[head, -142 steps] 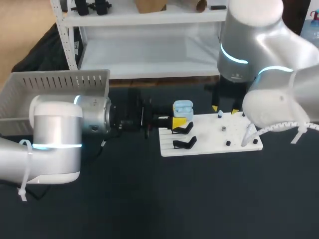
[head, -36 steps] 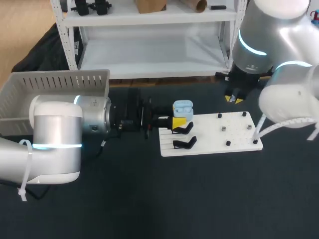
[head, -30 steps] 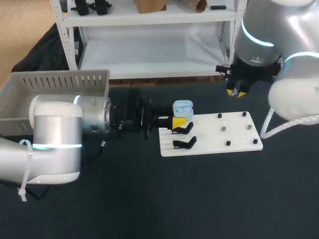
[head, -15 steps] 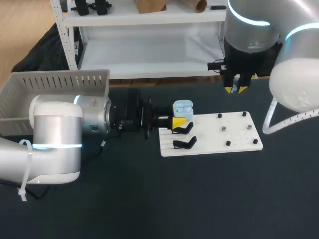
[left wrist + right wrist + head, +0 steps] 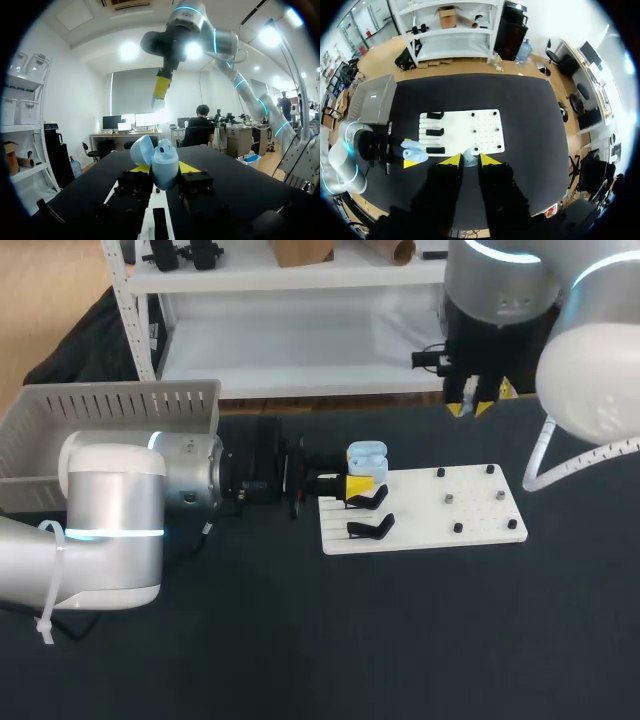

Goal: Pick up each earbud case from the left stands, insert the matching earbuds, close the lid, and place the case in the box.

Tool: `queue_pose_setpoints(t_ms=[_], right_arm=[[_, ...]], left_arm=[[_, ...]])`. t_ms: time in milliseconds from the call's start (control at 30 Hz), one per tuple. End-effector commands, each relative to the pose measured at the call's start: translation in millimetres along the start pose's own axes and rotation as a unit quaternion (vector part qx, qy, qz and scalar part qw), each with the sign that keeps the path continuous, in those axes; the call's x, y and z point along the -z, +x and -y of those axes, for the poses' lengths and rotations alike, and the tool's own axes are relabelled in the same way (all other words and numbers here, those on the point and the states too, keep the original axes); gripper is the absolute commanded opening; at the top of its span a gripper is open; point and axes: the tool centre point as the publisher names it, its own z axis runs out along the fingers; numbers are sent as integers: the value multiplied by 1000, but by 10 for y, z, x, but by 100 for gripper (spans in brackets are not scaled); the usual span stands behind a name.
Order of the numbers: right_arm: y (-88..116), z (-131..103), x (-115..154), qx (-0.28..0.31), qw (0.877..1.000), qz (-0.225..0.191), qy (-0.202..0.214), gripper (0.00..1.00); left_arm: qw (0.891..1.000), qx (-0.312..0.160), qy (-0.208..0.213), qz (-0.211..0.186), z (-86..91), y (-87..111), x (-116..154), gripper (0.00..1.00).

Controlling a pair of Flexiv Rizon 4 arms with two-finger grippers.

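Note:
A light blue earbud case point(image 5: 367, 456) with its lid open is held over the near-left end of the white stand board point(image 5: 480, 525). My left gripper point(image 5: 360, 483) is shut on its body. In the left wrist view the case point(image 5: 161, 161) sits upright between the yellow fingertips point(image 5: 140, 169). My right gripper point(image 5: 470, 408) hangs high above the board's far side. In the right wrist view a small pale earbud point(image 5: 469, 157) is pinched in my right gripper point(image 5: 470, 160). Three empty black stands point(image 5: 368, 528) are on the board's left part.
A grey slatted box point(image 5: 110, 415) stands at the table's far left, behind my left arm. Small black pegs point(image 5: 450, 499) dot the board's right half. Dark tabletop lies open in front of the board.
My right gripper has risen from the board's far right corner and drifted left and back, now pinching the earbud. The left arm and the case have not moved.

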Motion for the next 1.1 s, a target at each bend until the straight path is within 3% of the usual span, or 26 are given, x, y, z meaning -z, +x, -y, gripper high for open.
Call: queue_pose_setpoints(t_ms=[33,333,633,1100], right_arm=[[22,-118,83,21,1000,0,-12,0],[174,-621,83,91,995,-27,-27,0],[203,-941,-21,123,991,-40,-22,0],[292,-1143,-173,136,988,-60,-30,0]], left_arm=[[1000,-1,-3,0,15,-1,-5,0],[1000,-1,-3,0,15,-1,-5,0],[1000,-1,-3,0,15,-1,-5,0],[1000,-1,-3,0,15,-1,-5,0]])
